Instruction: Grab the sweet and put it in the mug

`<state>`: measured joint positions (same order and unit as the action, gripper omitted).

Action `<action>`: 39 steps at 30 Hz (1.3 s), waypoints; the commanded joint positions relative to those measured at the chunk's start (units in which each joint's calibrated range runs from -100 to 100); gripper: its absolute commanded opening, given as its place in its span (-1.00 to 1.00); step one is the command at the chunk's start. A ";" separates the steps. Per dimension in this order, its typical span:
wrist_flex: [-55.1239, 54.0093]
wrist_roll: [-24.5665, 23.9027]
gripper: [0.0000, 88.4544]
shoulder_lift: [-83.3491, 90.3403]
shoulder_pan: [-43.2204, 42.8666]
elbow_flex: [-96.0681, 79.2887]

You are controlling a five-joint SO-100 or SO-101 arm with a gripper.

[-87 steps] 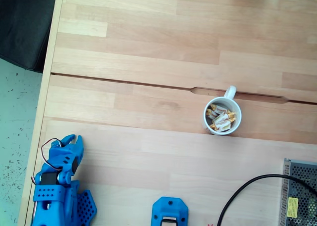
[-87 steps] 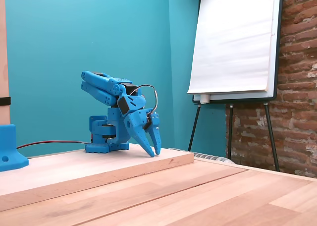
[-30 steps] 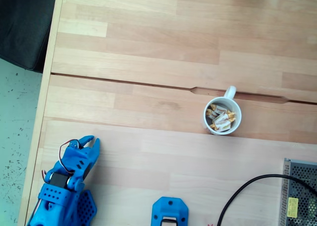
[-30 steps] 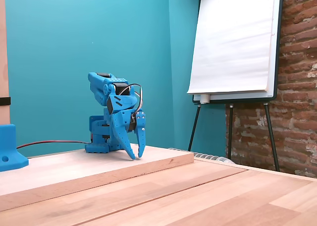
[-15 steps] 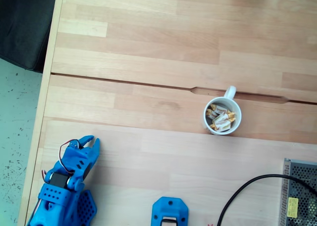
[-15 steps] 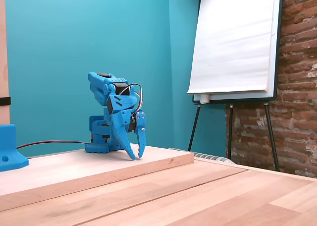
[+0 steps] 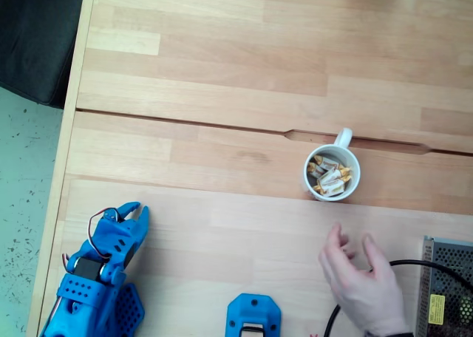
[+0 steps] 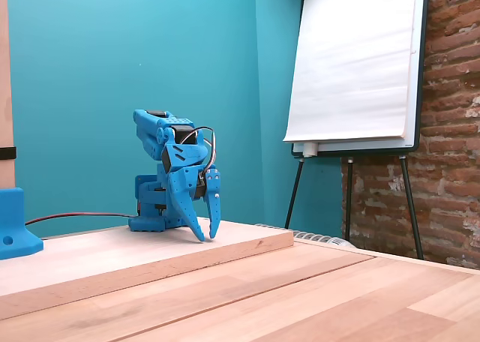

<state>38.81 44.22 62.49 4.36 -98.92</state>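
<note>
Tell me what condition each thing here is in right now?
mug: upright, holding several wrapped sweets.
gripper: slightly open, empty, tips down by the table.
person's hand: reaching in, fingers spread, below the mug, not touching it.
flip chart: standing, blank page.

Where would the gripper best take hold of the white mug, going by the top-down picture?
Probably across the mug's rim wall, one finger inside, coming down from above: it stands upright, mouth open. The small loop handle looks too tight for a finger. Sweets fill the inside, so the inner finger has little room.
</note>
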 commanded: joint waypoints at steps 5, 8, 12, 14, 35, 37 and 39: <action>0.46 -0.20 -0.89 0.51 0.51 -0.81; 0.46 -0.20 -0.89 0.42 0.51 -0.81; 0.46 -0.20 -0.88 0.42 -0.07 -0.81; 0.46 -0.24 -0.87 0.42 -0.15 -0.81; 0.54 0.20 -0.87 0.08 -0.22 -0.81; 0.54 0.15 -0.87 -0.01 -0.22 -0.81; 0.54 0.20 -0.87 -0.01 -0.22 -0.81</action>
<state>39.06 44.22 62.49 4.28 -98.92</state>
